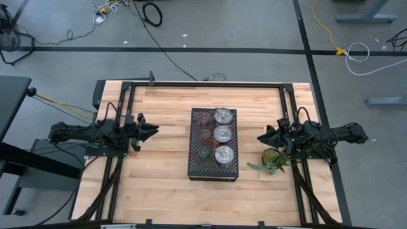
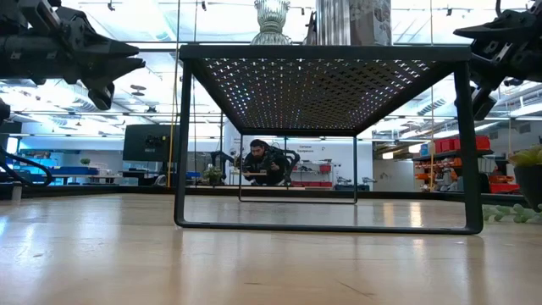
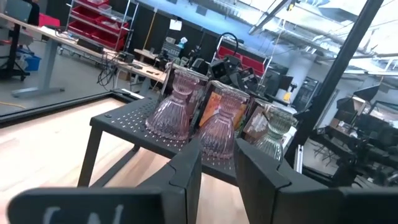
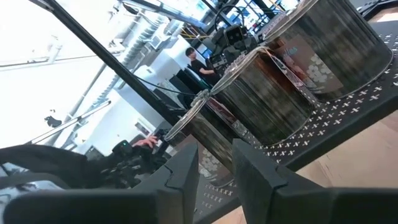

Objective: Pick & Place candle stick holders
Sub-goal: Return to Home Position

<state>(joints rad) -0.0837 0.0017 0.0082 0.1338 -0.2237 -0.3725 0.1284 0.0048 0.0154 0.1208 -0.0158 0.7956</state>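
Observation:
A black perforated stand (image 1: 193, 166) stands mid-table. On it are three glass candle stick holders, two pinkish ones (image 1: 203, 117) (image 1: 204, 135) and an olive-green one (image 1: 203, 152), on its left side, and three wider silvery canisters (image 1: 222, 116) (image 1: 222, 133) (image 1: 224, 154) on its right side. My left gripper (image 1: 152, 131) hovers left of the stand, pointing at it, with a narrow gap between its fingers and nothing in them. In the left wrist view (image 3: 217, 149) the pinkish holders (image 3: 174, 106) are ahead. My right gripper (image 1: 262, 137) hovers right of the stand, likewise narrowly open and empty (image 4: 216, 152), facing the silvery canisters (image 4: 273, 93).
A small green potted plant (image 1: 273, 160) stands on the table just near-side of my right gripper. A black frame runs along the table's far edge and sides (image 1: 203, 84). In the low view the stand's legs (image 2: 182, 152) show, and a person (image 2: 267, 161) is far behind.

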